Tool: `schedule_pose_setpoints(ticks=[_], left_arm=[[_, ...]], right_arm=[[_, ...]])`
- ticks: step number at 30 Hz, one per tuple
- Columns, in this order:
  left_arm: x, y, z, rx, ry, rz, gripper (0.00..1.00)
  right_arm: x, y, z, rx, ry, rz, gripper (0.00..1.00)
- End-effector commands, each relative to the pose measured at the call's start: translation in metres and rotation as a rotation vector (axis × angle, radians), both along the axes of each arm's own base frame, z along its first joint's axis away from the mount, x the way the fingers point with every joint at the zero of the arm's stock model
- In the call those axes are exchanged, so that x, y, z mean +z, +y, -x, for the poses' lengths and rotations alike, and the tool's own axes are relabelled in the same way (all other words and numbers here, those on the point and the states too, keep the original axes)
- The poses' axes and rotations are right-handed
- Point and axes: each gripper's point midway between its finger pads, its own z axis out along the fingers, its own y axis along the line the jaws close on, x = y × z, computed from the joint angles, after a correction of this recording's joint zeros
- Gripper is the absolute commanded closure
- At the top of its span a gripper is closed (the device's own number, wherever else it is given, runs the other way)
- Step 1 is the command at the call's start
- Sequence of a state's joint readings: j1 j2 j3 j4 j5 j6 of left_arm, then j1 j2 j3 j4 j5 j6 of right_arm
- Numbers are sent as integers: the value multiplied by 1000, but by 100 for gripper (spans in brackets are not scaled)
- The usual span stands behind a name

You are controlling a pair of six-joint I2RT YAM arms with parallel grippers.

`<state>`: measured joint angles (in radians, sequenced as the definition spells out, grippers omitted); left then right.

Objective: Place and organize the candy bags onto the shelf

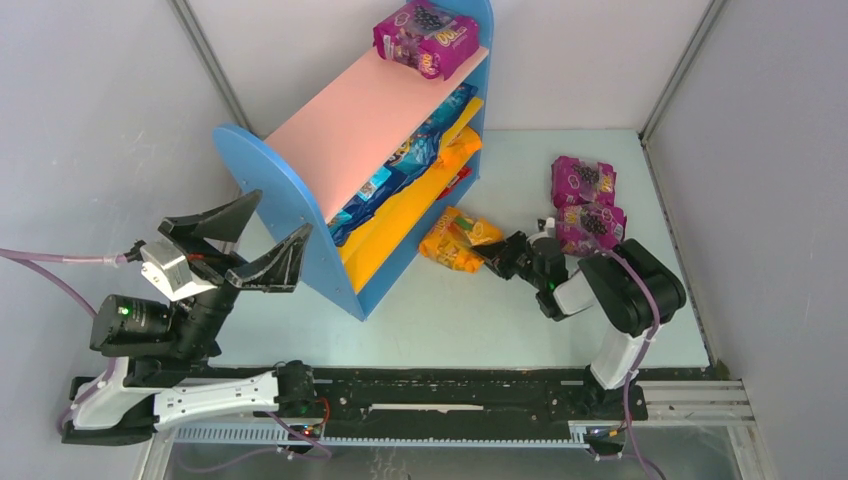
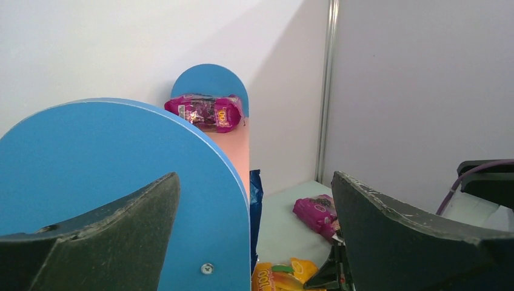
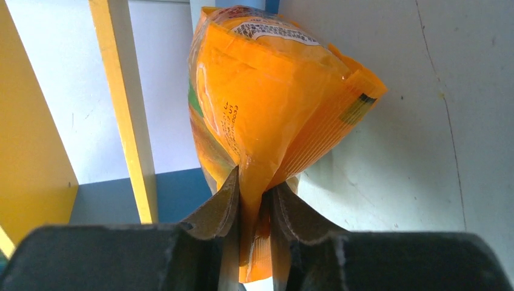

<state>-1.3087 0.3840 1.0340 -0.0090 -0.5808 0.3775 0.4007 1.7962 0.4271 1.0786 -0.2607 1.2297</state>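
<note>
Closest to the lens, the right gripper (image 3: 254,182) is clamped on the crimped end of the orange bag (image 3: 267,91), jaws nearly together with only a thin fold of film between them. From where I stand, that bag sits just in front of the shelf (image 1: 350,130), at its open side and near the lower boards. I cannot tell whether it has left the table (image 1: 480,320) yet.

The left gripper (image 1: 282,213) hangs wide open and empty beside the shelf's near blue end panel. One purple bag (image 1: 427,37) lies at the far end of the shelf's pink top. Blue bags (image 1: 410,155) crowd the middle board, and two more purple bags (image 1: 585,200) wait on the table well to the right of the shelf.

The worry, to my eye, is the hold. It is on a slick seam only, so the heavy body could swing or slide free on the way up. A dangling bag might also catch a yellow board's edge, or nudge the blue bags out. The left arm is close enough to the shelf to bump it.
</note>
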Motion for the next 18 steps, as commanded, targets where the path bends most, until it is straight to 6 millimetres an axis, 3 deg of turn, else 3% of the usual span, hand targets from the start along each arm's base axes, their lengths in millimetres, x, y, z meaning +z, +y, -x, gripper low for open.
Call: schedule_pose_setpoints(ticks=[1,8,18], left_arm=[[1,-6,-2,6,-13,-6,0],[-1,-9,-4,13,-9,-18,0],[0,-11,-3,1,-6,-13,0]], right_arm=[[41,-3,10,50,-100,-82,83],[67,-21,39,91,-87,-167,88],[146,-18,71,165,-161,-142,90]])
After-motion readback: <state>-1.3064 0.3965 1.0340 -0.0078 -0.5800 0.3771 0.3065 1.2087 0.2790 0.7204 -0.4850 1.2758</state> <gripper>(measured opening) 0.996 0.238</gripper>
